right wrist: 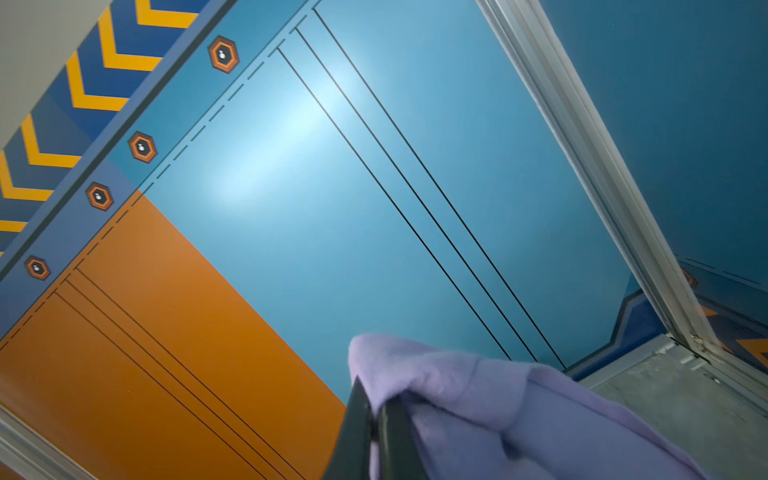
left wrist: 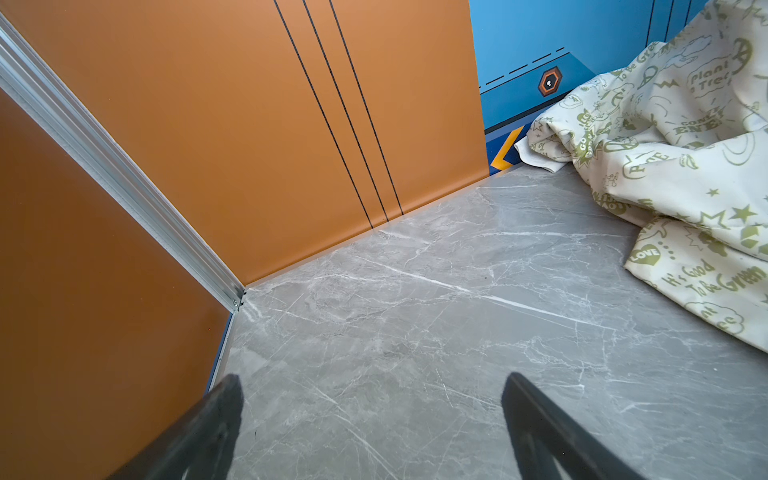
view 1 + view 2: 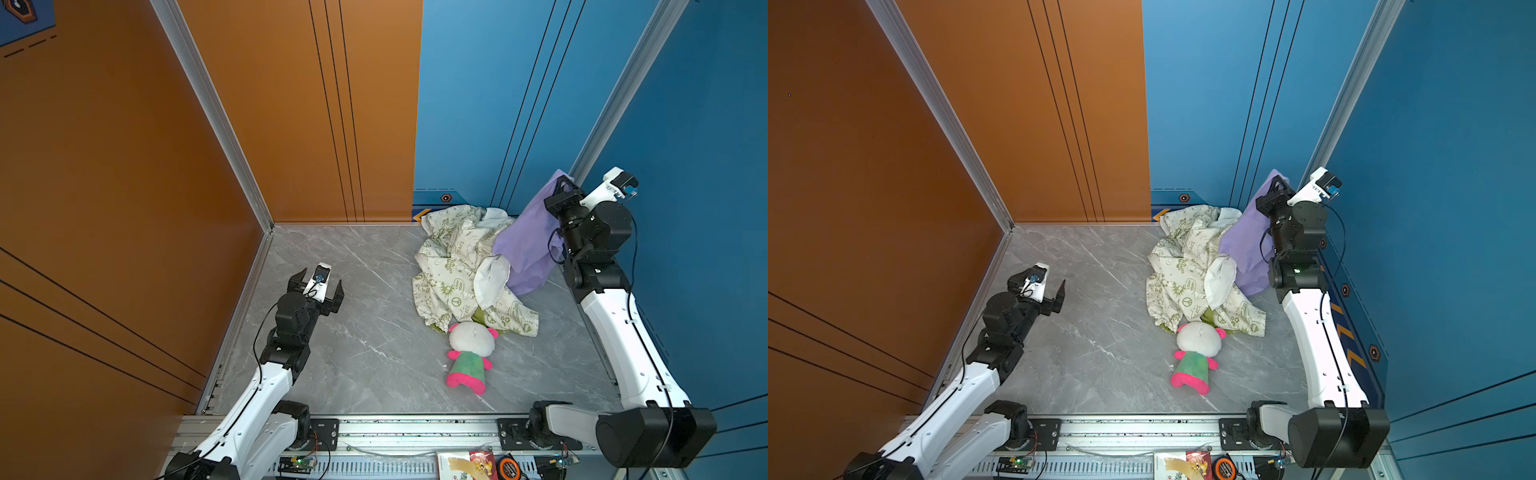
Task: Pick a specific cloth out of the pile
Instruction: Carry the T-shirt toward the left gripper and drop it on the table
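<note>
The pile (image 2: 673, 174) bears "LOVE", "Plant a Tree" and "It's Good To Be Green".

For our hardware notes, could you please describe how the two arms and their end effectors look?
The left arm and right arm have white shells, black joints, thin black cables. The left end effector and right end effector are black.

A grey marbled floor (image 3: 374, 365) with white veins lies between tall panel walls. The orange wall (image 3: 104, 166) takes the left side and half the back; the blue wall (image 3: 478, 104) takes the rest. Thin black lines run down both. A metal post (image 3: 212, 112) stands in the left corner, and yellow chevrons (image 3: 1356, 357) edge the right wall's base. Soft glare (image 1: 266, 166) lights the blue panel.
</note>
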`<state>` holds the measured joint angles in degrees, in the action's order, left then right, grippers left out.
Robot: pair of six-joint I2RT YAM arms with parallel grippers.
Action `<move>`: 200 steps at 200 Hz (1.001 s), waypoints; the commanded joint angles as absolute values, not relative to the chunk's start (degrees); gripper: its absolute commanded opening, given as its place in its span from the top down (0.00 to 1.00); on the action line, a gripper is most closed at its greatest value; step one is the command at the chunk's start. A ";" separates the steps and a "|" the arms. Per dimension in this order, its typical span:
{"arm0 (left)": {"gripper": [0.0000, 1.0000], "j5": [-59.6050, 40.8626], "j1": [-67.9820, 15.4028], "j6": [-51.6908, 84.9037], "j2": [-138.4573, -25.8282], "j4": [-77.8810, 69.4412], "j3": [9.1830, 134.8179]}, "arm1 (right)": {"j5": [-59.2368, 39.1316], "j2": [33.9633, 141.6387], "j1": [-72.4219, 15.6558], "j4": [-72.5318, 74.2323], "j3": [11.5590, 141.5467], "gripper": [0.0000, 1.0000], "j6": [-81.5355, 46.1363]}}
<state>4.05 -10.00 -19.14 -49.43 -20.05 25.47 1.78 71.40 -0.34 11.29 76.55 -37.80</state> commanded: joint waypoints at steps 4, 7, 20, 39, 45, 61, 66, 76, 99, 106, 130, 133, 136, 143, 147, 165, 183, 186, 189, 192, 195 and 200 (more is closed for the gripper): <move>0.02 5.01 -10.52 -19.71 -48.69 -21.44 24.66 | 0.33 71.30 -3.37 18.00 82.18 0.98 -32.38; 0.02 5.01 -10.51 -19.69 -48.69 -21.43 24.69 | -0.05 71.55 -3.88 17.99 82.54 0.98 -32.01; 0.02 5.10 -10.51 -19.69 -48.69 -21.44 24.64 | -2.36 72.83 -6.40 17.62 84.26 0.98 -29.72; 0.02 5.03 -10.53 -19.79 -48.65 -21.45 24.61 | -4.49 74.73 -11.47 15.48 87.06 0.98 -23.96; 0.02 5.07 -10.58 -19.78 -48.69 -21.46 24.65 | -4.81 75.34 -13.46 14.69 87.94 0.99 -22.08; 0.02 5.05 -10.57 -19.80 -48.74 -21.46 24.67 | -6.12 77.98 -18.32 11.83 90.61 0.99 -17.70; 0.02 5.01 -10.56 -19.78 -48.72 -21.42 24.69 | -6.79 78.94 -19.71 10.61 91.65 1.00 -16.62; 0.02 5.01 -10.56 -19.86 -48.84 -21.44 24.76 | -8.57 81.42 -22.44 7.50 93.89 1.00 -14.73; 0.02 5.16 -10.61 -20.02 -48.69 -21.40 24.69 | -11.72 88.13 -28.87 -1.49 98.90 1.00 -10.26; 0.02 5.34 -10.60 -20.04 -48.60 -21.36 24.61 | -11.91 90.00 -30.62 -3.86 99.78 1.00 -9.34; 0.02 5.49 -10.64 -20.13 -48.51 -21.44 24.59 | -11.59 96.72 -35.22 -11.53 101.91 0.99 -7.78; 0.02 5.52 -10.64 -20.13 -48.59 -21.41 24.60 | -11.79 97.65 -35.63 -12.66 102.41 0.98 -7.70; 0.02 5.47 -10.66 -20.13 -48.60 -21.47 24.59 | -12.06 98.65 -36.02 -14.06 102.55 0.96 -7.54; 0.02 5.44 -10.68 -20.22 -48.65 -21.42 24.61 | -12.80 100.95 -36.72 -17.42 104.99 0.90 -7.11; 0.02 5.45 -10.70 -20.22 -48.65 -21.41 24.61 | -13.13 102.19 -37.10 -19.52 105.94 0.86 -6.77; 0.02 5.49 -10.76 -20.37 -48.64 -21.36 24.55 | -13.27 105.57 -37.96 -25.63 108.01 0.64 -5.60; 0.02 5.62 -10.82 -20.46 -48.61 -21.36 24.61 | -11.69 105.45 -37.36 -26.85 106.47 0.45 -5.72; 0.02 5.62 -10.89 -20.48 -48.63 -21.42 24.57 | -11.41 105.11 -37.17 -26.81 106.03 0.43 -5.71; 0.02 5.54 -10.86 -20.51 -48.67 -21.37 24.60 | -11.08 104.62 -36.90 -26.81 105.55 0.41 -5.72; 0.02 5.54 -10.85 -20.48 -48.63 -21.37 24.61 | -11.01 104.47 -36.73 -26.76 105.27 0.40 -5.74; 0.02 5.58 -10.83 -20.48 -48.67 -21.36 24.61 | -10.86 104.03 -36.45 -26.80 104.88 0.39 -5.76; 0.02 5.41 -10.82 -20.48 -48.68 -21.39 24.59 | -10.46 103.47 -36.03 -26.81 104.21 0.37 -5.78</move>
<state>4.47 -10.22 -19.77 -49.39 -20.05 25.43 -11.81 108.12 -38.00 -23.11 104.62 -6.81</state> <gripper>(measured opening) 0.979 0.592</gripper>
